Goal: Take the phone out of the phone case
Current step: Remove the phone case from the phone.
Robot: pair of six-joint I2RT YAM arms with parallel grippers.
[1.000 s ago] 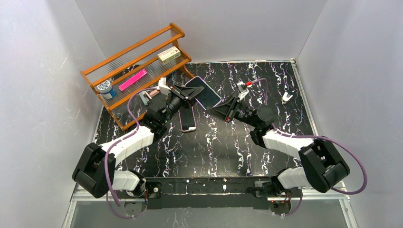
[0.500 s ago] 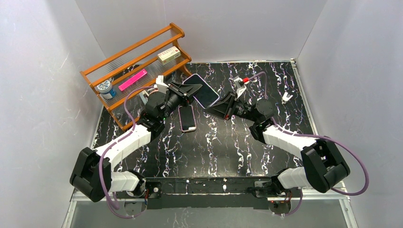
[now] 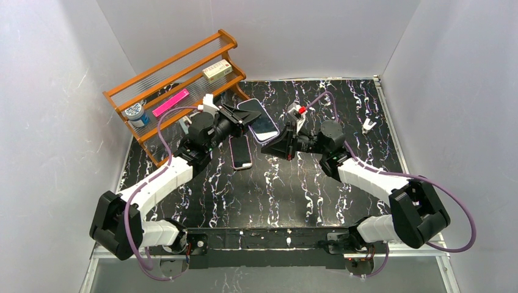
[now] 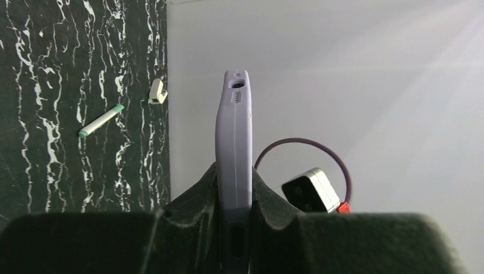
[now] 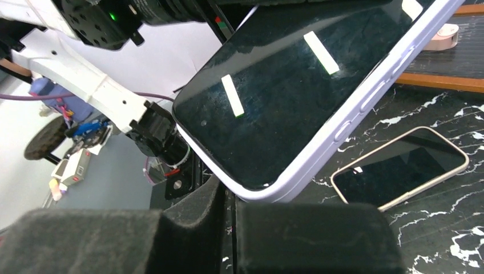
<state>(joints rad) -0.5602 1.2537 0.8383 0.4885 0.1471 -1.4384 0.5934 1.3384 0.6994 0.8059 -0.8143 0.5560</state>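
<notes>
L gripper (image 4: 234, 180) holds case (image 4: 234, 125) — R gripper (image 5: 230, 201) closed

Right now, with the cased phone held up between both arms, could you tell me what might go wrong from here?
1. The left gripper clamps only one end of the lavender-cased phone in the air, so a hard pull could lever it loose.
2. The right gripper is shut at its corner, perhaps barely on the lip, and may slip off.
3. A second phone lies beneath, where a drop could hit it.
</notes>
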